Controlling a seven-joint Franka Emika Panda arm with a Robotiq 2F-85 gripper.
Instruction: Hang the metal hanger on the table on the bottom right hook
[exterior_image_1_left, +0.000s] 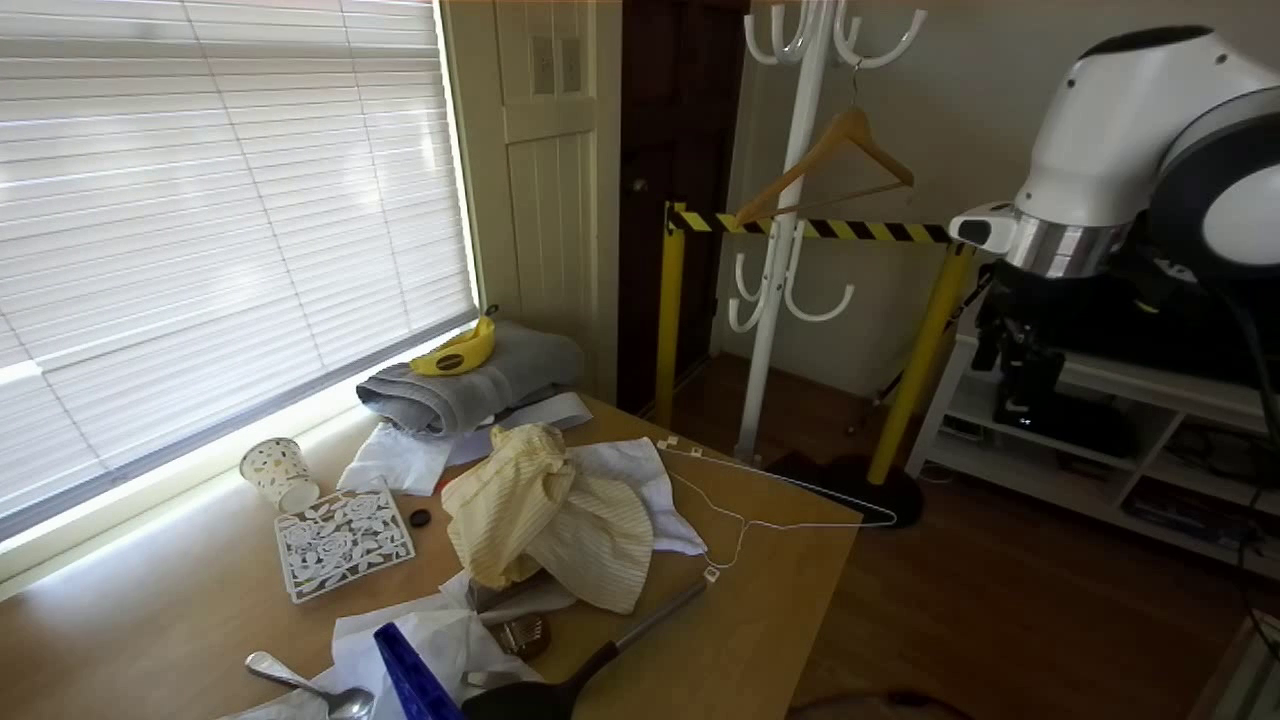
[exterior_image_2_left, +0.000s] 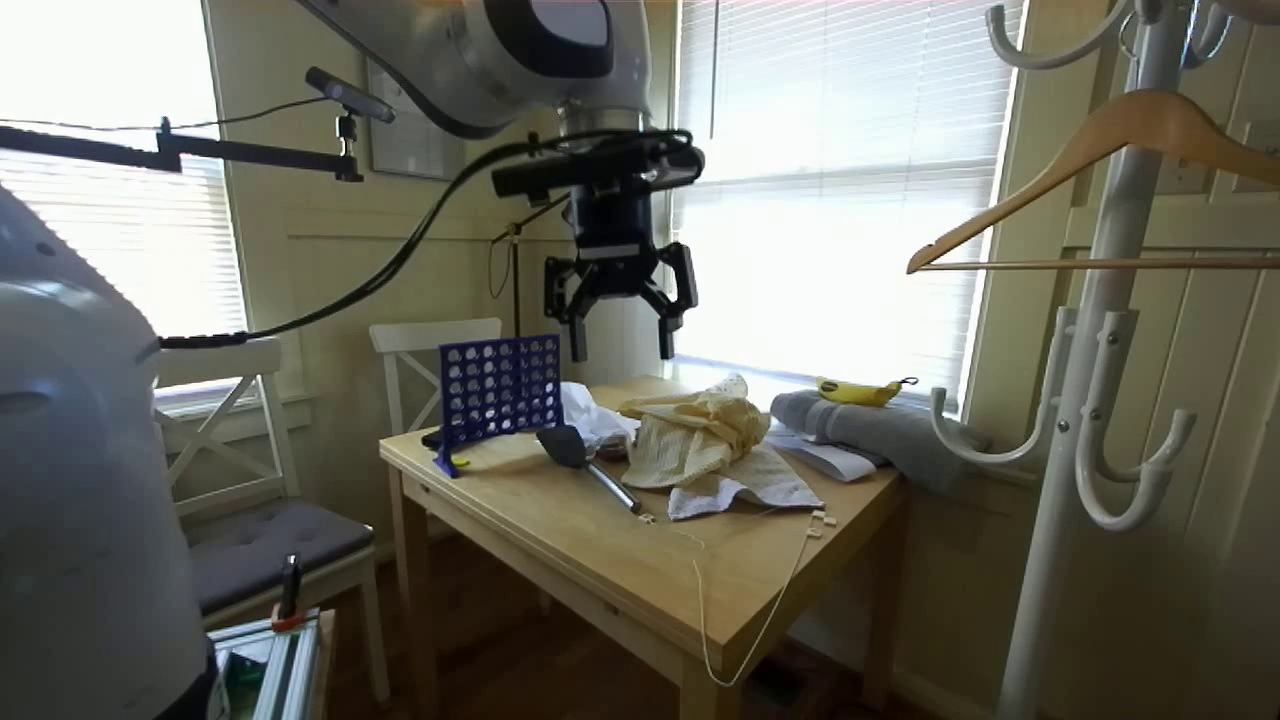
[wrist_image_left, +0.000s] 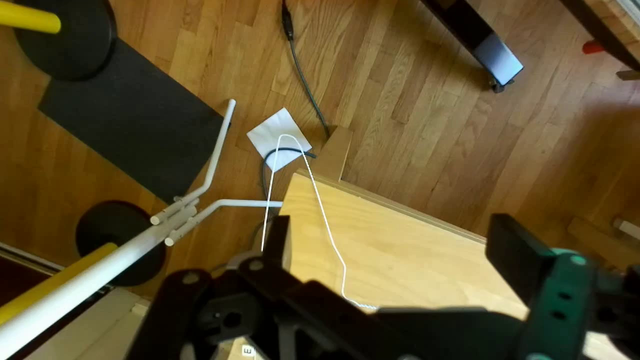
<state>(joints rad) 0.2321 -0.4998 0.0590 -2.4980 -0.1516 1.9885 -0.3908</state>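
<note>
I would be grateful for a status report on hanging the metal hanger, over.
Gripper open, empty. Metal hanger on the table, one end past its corner. White cloth close beside it, possibly in the way. Bottom right hook bare.

Wht wire hanger (wrist_image_left: 324, 216) overhangs tbl (exterior_image_2_left: 620, 545) corner.

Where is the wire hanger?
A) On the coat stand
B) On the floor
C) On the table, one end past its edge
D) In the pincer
C: in the wrist view the wire hanger crosses the edge of the table, its end out over the floor.
</note>
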